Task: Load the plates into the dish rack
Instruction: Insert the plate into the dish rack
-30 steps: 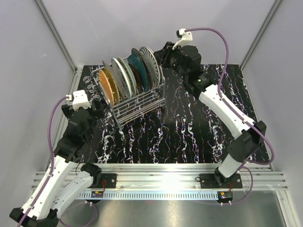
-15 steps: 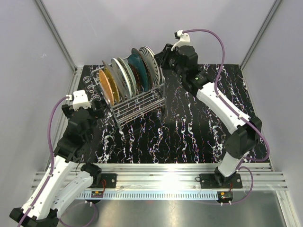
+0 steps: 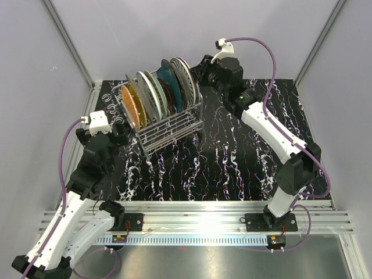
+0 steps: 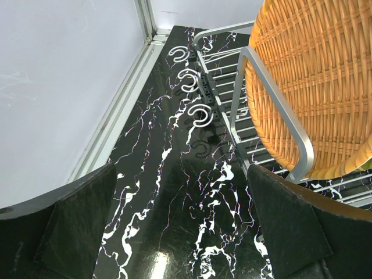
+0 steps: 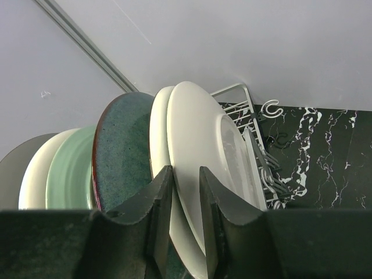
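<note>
Seating the end plate: the right gripper (image 5: pixel 185 172) is pinching the top rim of the outermost white plate (image 5: pixel 203 145), its jaws drawn close with the rim running between them.
Plate position: the plate is standing on edge directly below the fingers, at the end of the dish rack (image 5: pixel 256 145). It is packed close beside a second pale plate (image 5: pixel 158 133) and the dark teal plate (image 5: pixel 125 151), both just to the fingers' left.
Doing it well: the gripper should be lowering straight down into the wire slot and letting go only once the plate is resting on the rack base. Pulling sideways is likely risking a tipped row.
Left gripper (image 4: pixel 183 174): it is hanging with jaws spread wide, holding nothing, over the black marbled table (image 4: pixel 151 192). The orange woven plate (image 4: pixel 314 75) is standing ahead and to its right, behind the rack's end rail.
Progress: every visible plate seems to be sitting in the rack, so this is looking like the final release.
</note>
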{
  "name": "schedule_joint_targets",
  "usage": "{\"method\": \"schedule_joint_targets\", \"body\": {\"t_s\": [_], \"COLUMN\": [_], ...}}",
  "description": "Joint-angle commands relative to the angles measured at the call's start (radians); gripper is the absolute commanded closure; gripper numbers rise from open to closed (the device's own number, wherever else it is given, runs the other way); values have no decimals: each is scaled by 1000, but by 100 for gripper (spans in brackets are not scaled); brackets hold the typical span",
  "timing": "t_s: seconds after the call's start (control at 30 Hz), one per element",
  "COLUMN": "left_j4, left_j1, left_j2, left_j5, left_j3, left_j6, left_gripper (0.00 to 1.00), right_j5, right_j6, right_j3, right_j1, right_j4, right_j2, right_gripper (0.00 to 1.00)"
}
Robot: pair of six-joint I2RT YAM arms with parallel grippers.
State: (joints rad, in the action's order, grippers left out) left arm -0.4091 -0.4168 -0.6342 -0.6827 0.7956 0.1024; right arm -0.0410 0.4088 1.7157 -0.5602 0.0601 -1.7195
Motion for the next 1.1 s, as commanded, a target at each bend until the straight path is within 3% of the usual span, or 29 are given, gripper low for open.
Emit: {"method": "schedule_joint_targets", "body": {"t_s": [0.0,0.37,0.93,1.07], "left_j4": [46,46,44,46], "left_j1": [6,6,6,6], "left_j2": [16,13,13,11], "left_j5": [15,23,25,22], "left_j3": [5,5,5,5], "left_j6": [-1,-1,-3,-1], "left_gripper": [1,1,1,1], "right_j5": [9,-3,-5,-22], "right_j6": [4,7,-74,-85], "right_j3": [-28,-25,254,240], "right_j1": [5,19,31,34], "right_j4": [-16,-14,116,121], "right_j2": [6,12,-15,15], "right_gripper": [69,69,63,56]}}
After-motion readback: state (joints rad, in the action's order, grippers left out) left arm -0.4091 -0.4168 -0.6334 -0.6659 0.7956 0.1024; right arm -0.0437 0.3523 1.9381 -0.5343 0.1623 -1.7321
